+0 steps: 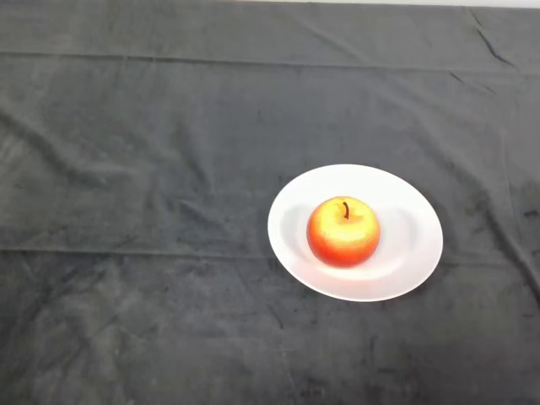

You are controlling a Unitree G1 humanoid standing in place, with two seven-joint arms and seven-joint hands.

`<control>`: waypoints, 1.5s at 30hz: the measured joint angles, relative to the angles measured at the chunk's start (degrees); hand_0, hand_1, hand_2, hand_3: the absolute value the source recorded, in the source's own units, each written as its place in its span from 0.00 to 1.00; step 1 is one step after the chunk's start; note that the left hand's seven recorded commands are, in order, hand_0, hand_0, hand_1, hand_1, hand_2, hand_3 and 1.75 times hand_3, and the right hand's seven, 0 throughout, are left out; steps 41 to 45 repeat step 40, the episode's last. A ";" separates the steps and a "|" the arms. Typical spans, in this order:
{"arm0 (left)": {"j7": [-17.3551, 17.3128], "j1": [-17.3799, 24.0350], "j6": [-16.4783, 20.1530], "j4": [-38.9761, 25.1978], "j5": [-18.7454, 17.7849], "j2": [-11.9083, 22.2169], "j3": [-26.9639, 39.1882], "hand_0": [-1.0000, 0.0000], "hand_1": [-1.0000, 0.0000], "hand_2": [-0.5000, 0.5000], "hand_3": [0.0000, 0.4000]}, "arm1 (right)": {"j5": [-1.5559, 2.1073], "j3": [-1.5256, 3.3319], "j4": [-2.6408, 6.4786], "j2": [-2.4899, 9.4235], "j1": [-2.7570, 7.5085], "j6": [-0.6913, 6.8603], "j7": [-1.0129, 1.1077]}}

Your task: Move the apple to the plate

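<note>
A red and yellow apple [342, 231] with a dark stem stands upright on a white round plate [415, 236], a little left of the plate's middle. The plate lies on the dark cloth right of the table's centre.
The dark grey cloth [152, 211] covers the whole table, with creases and folds across it. A pale strip shows along the far edge at the top.
</note>
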 measured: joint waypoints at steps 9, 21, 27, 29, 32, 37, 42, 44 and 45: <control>-0.22 -0.02 0.00 0.00 0.86 -0.29 1.68 1.00 1.00 0.50 0.00 | 0.00 0.00 0.00 0.00 0.00 0.00 0.00; -0.38 -0.03 0.00 0.00 1.27 -1.23 1.86 1.00 1.00 0.50 0.00 | 0.00 0.00 0.00 0.00 0.00 0.00 0.00; -0.84 -0.03 0.00 0.00 1.42 -1.24 1.88 1.00 1.00 0.50 0.00 | 0.00 0.00 0.00 0.00 0.00 0.00 0.00; -0.87 -0.03 0.00 0.00 1.52 -1.24 1.90 1.00 1.00 0.50 0.00 | 0.00 0.00 0.00 0.00 0.00 0.00 0.00; -0.89 -0.03 0.01 0.00 1.99 -1.24 1.99 1.00 1.00 0.50 0.00 | 0.00 0.00 0.00 0.00 0.00 0.00 0.00; -0.93 -0.05 0.01 0.00 2.37 -1.24 1.99 1.00 1.00 0.50 0.00 | 0.00 0.00 0.00 0.00 0.00 0.00 0.00; -0.95 -0.05 0.01 0.00 2.42 -1.24 2.04 1.00 1.00 0.50 0.00 | 0.00 0.00 0.00 0.00 0.00 0.00 0.00; -0.95 -0.05 0.01 0.00 2.42 -1.24 2.04 1.00 1.00 0.50 0.00 | 0.00 0.00 0.00 0.00 0.00 0.00 0.00; -0.95 -0.05 0.01 0.00 2.42 -1.24 2.04 1.00 1.00 0.50 0.00 | 0.00 0.00 0.00 0.00 0.00 0.00 0.00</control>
